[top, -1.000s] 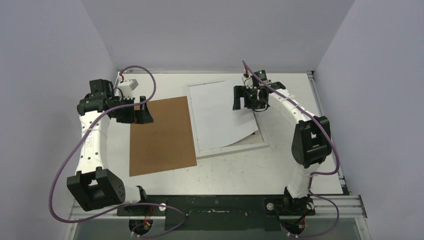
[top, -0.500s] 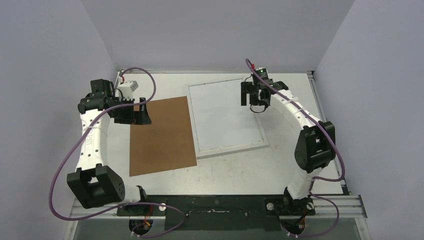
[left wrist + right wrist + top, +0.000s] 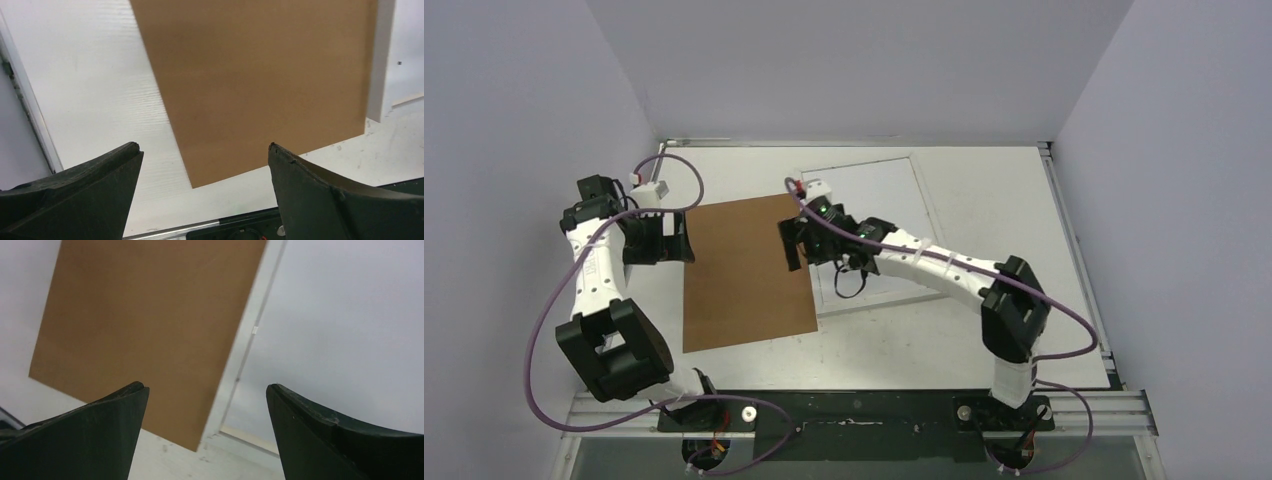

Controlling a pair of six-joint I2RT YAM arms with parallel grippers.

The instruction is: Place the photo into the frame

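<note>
White table (image 3: 994, 190): frame (image 3: 923, 190) lies flat, photo (image 3: 874, 195) seemingly face-down inside. Your right gripper (image 3: 809, 250), spread, hovers over frame's left edge; brown board (image 3: 746, 275) alongside, left of it, long axis near-to-far. Your left gripper (image 3: 656, 240), spread, at board's left edge.

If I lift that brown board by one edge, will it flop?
Probably stiff: the brown board lies dead flat with straight edges. Likely light, since it looks very thin. Flush on the table, its edge may be hard to catch.
</note>
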